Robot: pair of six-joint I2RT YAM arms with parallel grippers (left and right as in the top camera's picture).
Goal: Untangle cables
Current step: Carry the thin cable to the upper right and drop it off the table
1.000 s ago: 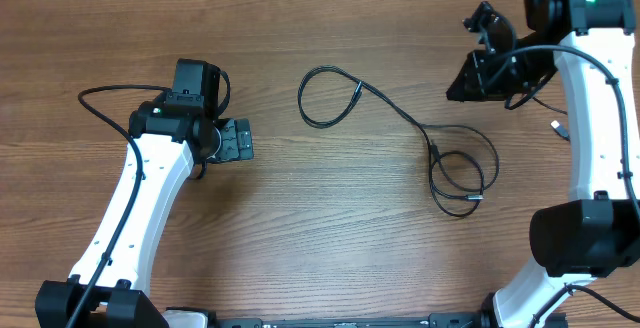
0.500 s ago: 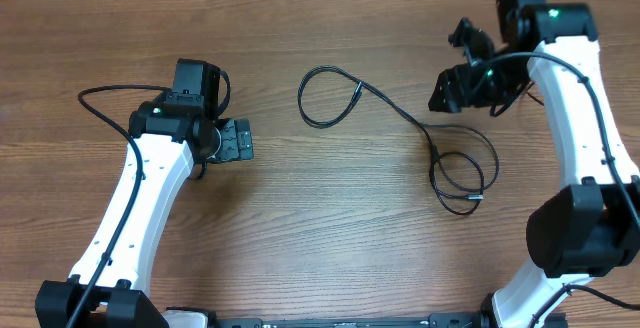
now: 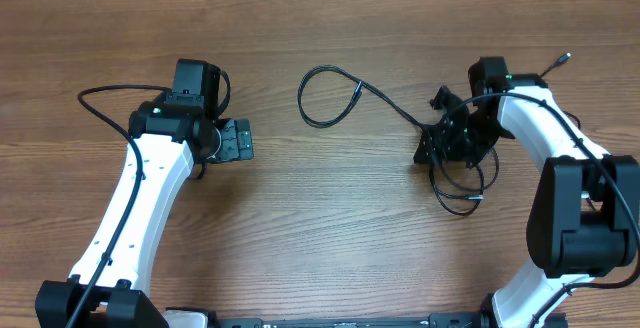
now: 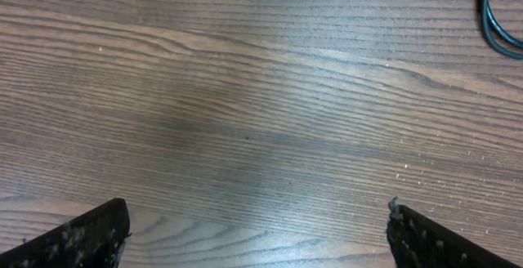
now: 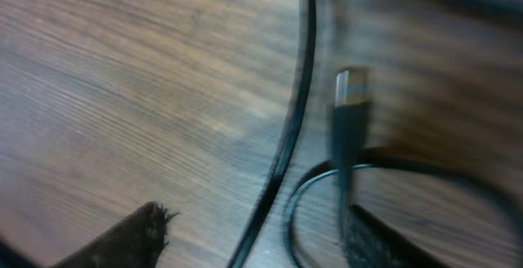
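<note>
Several loops of cables are lying on the table; right gripper is hovering at the right-hand loops, left gripper well apart. Left wrist: jaws gaping, empty. Right wrist, blurred: jaws seemingly gaping around a strand beside a plug; closing is risking pinching both.

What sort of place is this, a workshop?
Likely a robotics lab bench: the left arm and right arm stand at a wood-grain table, with a thin black cable lying between them.
</note>
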